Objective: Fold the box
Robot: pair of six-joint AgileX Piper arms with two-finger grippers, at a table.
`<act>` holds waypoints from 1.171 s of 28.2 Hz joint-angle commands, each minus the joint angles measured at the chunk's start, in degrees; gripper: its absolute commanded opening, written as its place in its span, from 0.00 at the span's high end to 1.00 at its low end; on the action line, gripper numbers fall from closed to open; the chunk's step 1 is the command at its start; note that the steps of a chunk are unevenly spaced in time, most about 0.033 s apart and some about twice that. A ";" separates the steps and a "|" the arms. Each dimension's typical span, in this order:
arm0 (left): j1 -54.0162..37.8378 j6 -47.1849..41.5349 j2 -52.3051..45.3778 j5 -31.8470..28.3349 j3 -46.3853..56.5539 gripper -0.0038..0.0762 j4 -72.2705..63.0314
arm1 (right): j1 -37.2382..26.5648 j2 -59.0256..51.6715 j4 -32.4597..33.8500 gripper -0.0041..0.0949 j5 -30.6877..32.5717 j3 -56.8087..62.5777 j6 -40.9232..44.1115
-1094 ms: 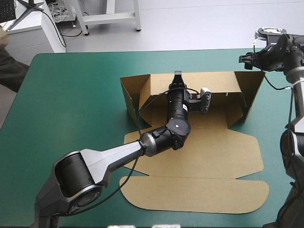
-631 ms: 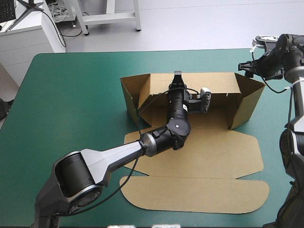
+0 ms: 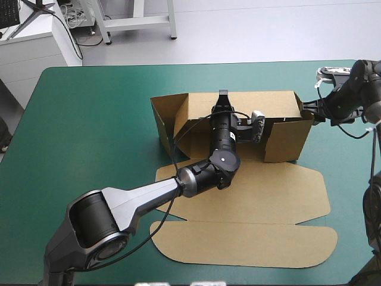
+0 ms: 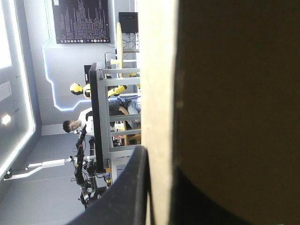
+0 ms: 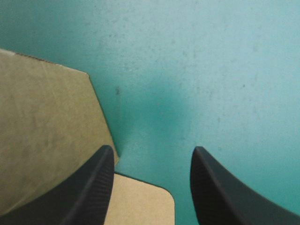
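Observation:
The brown box lies mid-table with its lid flat toward the near edge and its back wall raised. My left gripper is shut on the top edge of that back wall; in the left wrist view the board stands between the fingers, with one black finger showing beside it. The right end flap is turned inward across the box's end. My right gripper sits just outside that end, open, with the board beside one finger in the right wrist view.
The left end flap stands raised and angled outward. The teal-green cover stretches wide to the left of the box. The table's right edge runs close behind my right gripper.
My right gripper has come down and in toward the box. The right end flap has swung from splayed outward to folded inward. The left arm has not moved.

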State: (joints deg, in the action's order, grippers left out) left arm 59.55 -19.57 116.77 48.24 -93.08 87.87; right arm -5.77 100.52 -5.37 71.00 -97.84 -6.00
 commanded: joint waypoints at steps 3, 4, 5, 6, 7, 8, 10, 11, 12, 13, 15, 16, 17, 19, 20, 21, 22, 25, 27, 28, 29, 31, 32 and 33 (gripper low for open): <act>0.94 -1.19 -1.63 -4.05 -0.50 0.96 -1.12 | -0.23 -6.53 -8.53 0.56 0.78 1.99 -7.05; 0.94 -1.19 -1.63 -4.05 -0.50 0.96 -1.12 | -0.23 -6.65 -9.66 0.57 0.78 2.77 -7.71; 0.94 -1.19 -1.63 -3.94 -0.50 0.96 -1.01 | -0.23 -6.76 -10.18 0.58 0.78 3.83 -7.80; 0.94 -1.19 -1.63 -3.94 -0.50 0.96 -1.01 | -0.23 -7.03 -10.18 0.58 0.78 5.48 -8.50; 0.94 -1.19 -1.63 -3.94 -0.50 0.96 -1.01 | -0.23 -7.28 -10.18 0.59 0.78 6.34 -9.08; 0.94 -1.19 -1.63 -3.94 -0.50 0.96 -0.93 | -0.23 -7.78 -10.18 0.59 0.78 7.37 -9.49; 0.94 -1.19 -1.63 -3.82 -0.50 0.96 -0.75 | -0.23 -8.91 -10.18 0.59 0.78 8.92 -9.76; 0.94 -1.19 -1.63 -3.82 -0.50 0.96 -0.75 | -0.23 -9.54 -10.18 0.59 0.78 9.42 -10.45; 0.94 -1.19 -1.63 -3.94 -0.50 0.96 -0.75 | -0.23 -10.20 -10.43 0.59 0.78 9.83 -11.52; 0.94 -1.19 -1.63 -3.94 -0.50 0.96 -0.75 | -0.23 -10.75 -10.61 0.60 0.78 9.96 -12.02; 0.94 -1.19 -1.63 -4.03 -0.50 0.96 -0.75 | -0.23 -11.85 -11.03 0.60 0.78 9.96 -12.97; 0.94 -1.19 -1.63 -4.03 -0.50 0.96 -0.75 | -0.23 -12.12 -11.41 0.60 0.78 9.96 -14.72; 0.94 -1.19 -1.63 -4.17 -0.50 0.96 -0.75 | -0.23 -12.26 -11.96 0.60 0.78 9.96 -16.23; 0.94 -1.19 -1.63 -4.28 -0.50 0.96 -0.66 | -0.23 -11.97 -13.62 0.59 0.78 10.09 -19.25; 0.94 -1.19 -1.63 -4.28 -0.50 0.96 -0.66 | -0.23 -11.63 -14.58 0.59 0.78 10.09 -21.75; 0.94 -1.19 -1.63 -4.28 -0.50 0.96 -0.66 | -0.10 -11.14 -15.28 0.59 0.78 10.34 -23.44; 0.94 -1.19 -1.63 -4.28 -0.50 0.96 -0.66 | -0.10 -10.60 -16.46 0.59 0.78 10.67 -25.10; 0.94 -1.19 -1.63 -4.28 -0.50 0.96 -0.66 | -0.10 -9.52 -18.02 0.59 0.78 11.90 -28.44; 0.94 -1.19 -1.63 -4.28 -0.50 0.96 -0.66 | -0.10 -9.31 -18.04 0.59 0.58 12.49 -30.40; 0.94 -1.19 -1.63 -4.28 -0.50 0.96 -0.66 | -0.10 -9.31 -18.80 0.59 -0.06 12.96 -32.01; 0.94 -1.19 -1.63 -4.28 -0.50 0.96 -0.56 | -0.10 -9.31 -19.57 0.59 -0.81 13.10 -33.42; 0.94 -1.19 -1.63 -4.16 -0.50 0.96 -0.19 | -0.10 -9.31 -21.30 0.59 -3.11 13.10 -34.54; 0.94 -1.19 -1.63 -4.16 -0.50 0.96 0.18 | -0.10 -9.31 -22.62 0.59 -4.46 13.10 -35.70; 0.94 -1.19 -1.63 -4.16 -0.50 0.96 0.68 | -0.10 -9.31 -23.86 0.59 -5.49 13.10 -36.71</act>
State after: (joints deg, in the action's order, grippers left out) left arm 59.55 -19.62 117.05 48.46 -93.03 89.10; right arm -5.79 93.50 -24.37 69.07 -83.35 -39.41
